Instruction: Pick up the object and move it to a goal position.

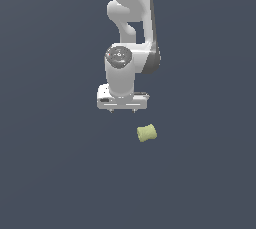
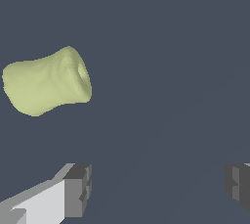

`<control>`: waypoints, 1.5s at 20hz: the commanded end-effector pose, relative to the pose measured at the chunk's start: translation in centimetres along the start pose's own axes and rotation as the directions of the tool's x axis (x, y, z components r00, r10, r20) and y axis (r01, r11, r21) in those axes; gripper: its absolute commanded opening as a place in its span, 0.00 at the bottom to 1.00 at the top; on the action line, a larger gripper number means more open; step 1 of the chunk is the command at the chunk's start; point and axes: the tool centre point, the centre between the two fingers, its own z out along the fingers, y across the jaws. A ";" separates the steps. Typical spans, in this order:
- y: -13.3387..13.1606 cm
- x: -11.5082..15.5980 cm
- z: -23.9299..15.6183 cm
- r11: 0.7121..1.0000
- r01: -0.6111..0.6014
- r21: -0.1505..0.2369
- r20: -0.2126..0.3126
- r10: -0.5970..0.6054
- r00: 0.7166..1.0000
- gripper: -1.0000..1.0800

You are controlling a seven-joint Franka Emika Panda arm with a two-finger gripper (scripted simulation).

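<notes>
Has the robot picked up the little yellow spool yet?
Not yet. The spool lies on its side on the floor, untouched. The tool hangs open above and beside it, holding nothing. Left to do: line up over the spool, come down, grab it, then carry it away.

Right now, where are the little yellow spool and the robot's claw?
Spool (image 1: 146,133): exterior view, on its waisted middle.
Gripper (image 2: 156,189): wrist view, the open gap midway between its two fingertips.
</notes>
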 end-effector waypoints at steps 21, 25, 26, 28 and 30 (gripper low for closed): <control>-0.9 0.8 0.4 0.990 -0.138 0.004 -0.005 0.138 0.990 0.96; -1.5 1.2 0.6 0.977 -0.214 0.005 -0.008 0.214 0.977 0.96; -1.7 1.3 0.7 0.972 -0.236 0.006 -0.009 0.236 0.972 0.96; -2.1 1.6 0.8 0.960 -0.282 0.007 -0.011 0.282 0.959 0.96; -2.5 1.8 0.9 0.945 -0.328 0.009 -0.012 0.328 0.945 0.96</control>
